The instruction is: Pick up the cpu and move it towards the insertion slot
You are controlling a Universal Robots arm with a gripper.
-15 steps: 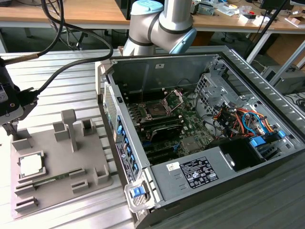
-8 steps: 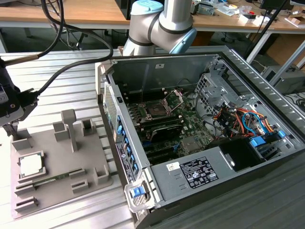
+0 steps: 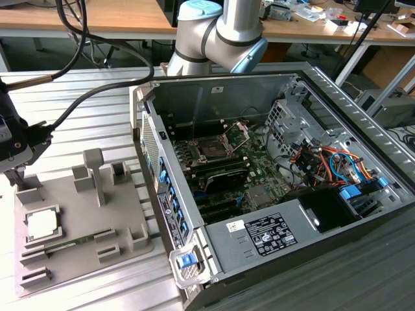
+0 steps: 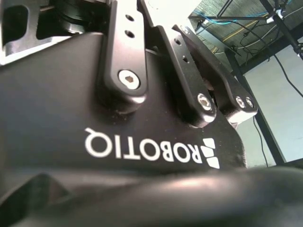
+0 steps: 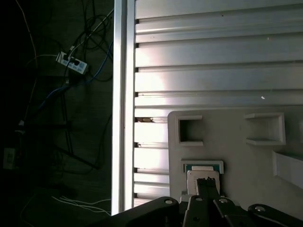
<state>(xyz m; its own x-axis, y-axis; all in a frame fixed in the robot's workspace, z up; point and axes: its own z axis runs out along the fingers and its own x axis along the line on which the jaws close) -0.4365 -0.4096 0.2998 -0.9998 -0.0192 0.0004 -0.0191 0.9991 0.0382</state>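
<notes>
Now then, the hand [image 5: 207, 183] is closed, tips pressed together with nothing between them, hanging over the grey fixture plate [image 5: 236, 142]. In the first wrist view the cpu [image 5: 193, 182] sits right beneath those tips, partly covered by them, though whether they touch I can't tell.

Over to the exterior view: the hand [image 3: 14, 162] is at the far left edge, mid-height. The cpu [image 3: 42, 223] lies in the lower left, flat in a square walled nest of the plate. It's thin and square, with a pale silvery top. Just beside it, a thin green board [image 3: 68, 243] lies in the plate's long groove.

Well apart, centre frame, the open computer case [image 3: 214, 91] holds the insertion slot [image 3: 211, 149]. The slot has a dark centre and a metal frame, and its retaining plate [image 3: 238, 133] is tipped up. Orange and blue cables [image 3: 331, 162] bunch at the case's right. Everything rests on the ribbed metal surface [image 3: 91, 110].
</notes>
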